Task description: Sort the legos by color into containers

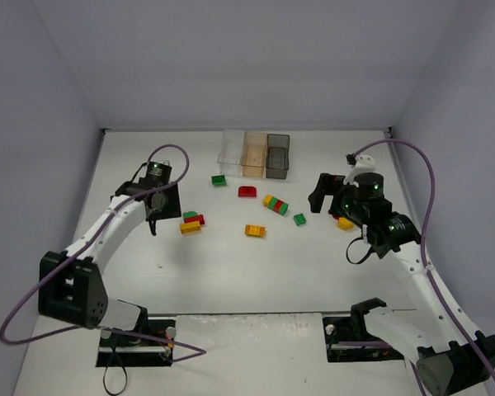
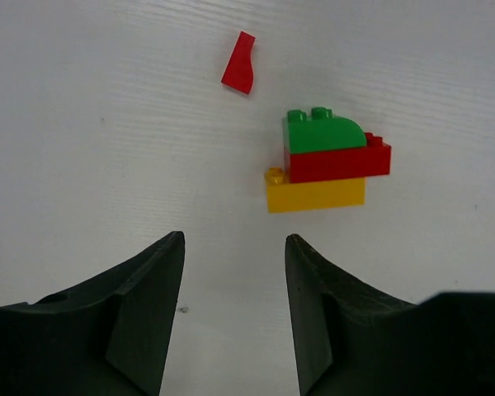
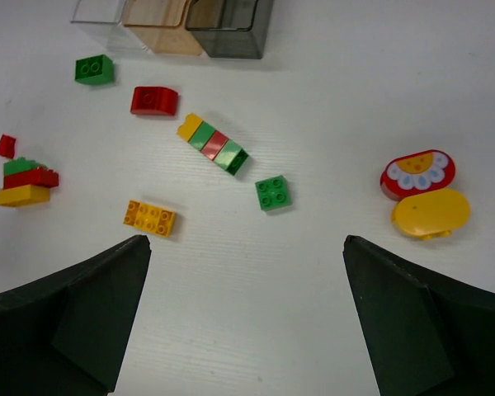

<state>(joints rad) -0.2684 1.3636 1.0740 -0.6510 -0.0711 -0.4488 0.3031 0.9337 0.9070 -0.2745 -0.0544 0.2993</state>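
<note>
Jaws spread, left arm [image 1: 107, 227] hovers near tricolour stack [image 2: 326, 161].

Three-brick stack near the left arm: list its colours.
Green, red, yellow stack; best in left wrist view.

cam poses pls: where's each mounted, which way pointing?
Top external: high behind the robot, looking down across the table to the containers; left arm and right arm show.
Left wrist: on the left arm, looking down past its open left pincer at a green-red-yellow stack.
Right wrist: on the right arm, angled past its open right pincer toward the containers.
Shared: all three show that stack.
</note>
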